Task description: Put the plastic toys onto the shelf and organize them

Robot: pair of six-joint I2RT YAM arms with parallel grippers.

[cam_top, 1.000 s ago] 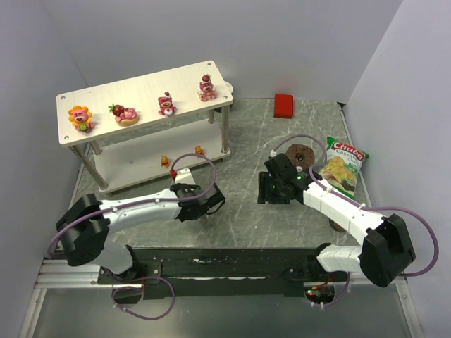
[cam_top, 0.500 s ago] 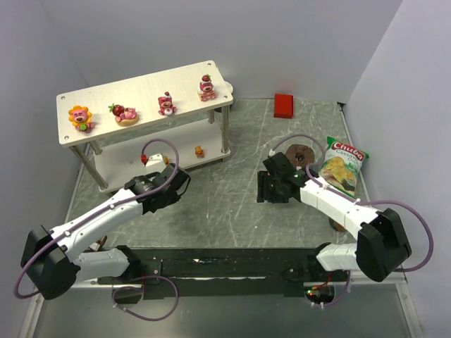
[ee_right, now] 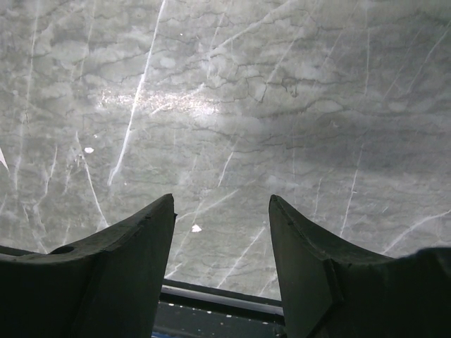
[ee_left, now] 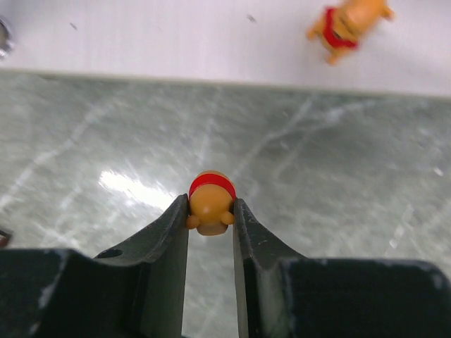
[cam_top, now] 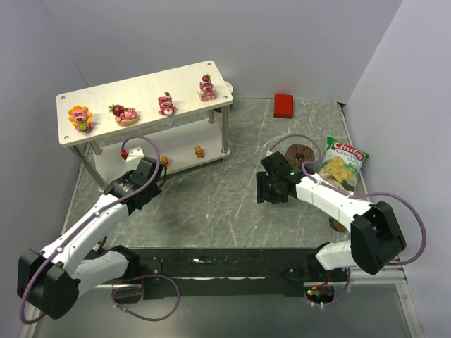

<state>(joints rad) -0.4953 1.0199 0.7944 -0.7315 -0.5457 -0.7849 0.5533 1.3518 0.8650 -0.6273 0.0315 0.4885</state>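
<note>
Left wrist view gives us the nearest fact: the left gripper pinches a small orange bear between its jaws. The bear is held over the grey marble table, just short of the lower board of the shelf. On that board, up to the right, we see a second orange bear.

The right gripper hangs over bare marble with its jaws spread and nothing between them. From above, we find it near mid-table, with a brown cylinder and a chips bag beside its arm.

Farther back, the shelf's top board carries, left to right, the flower-faced figurine and three strawberry bears. Farthest, a red block sits by the back wall.
</note>
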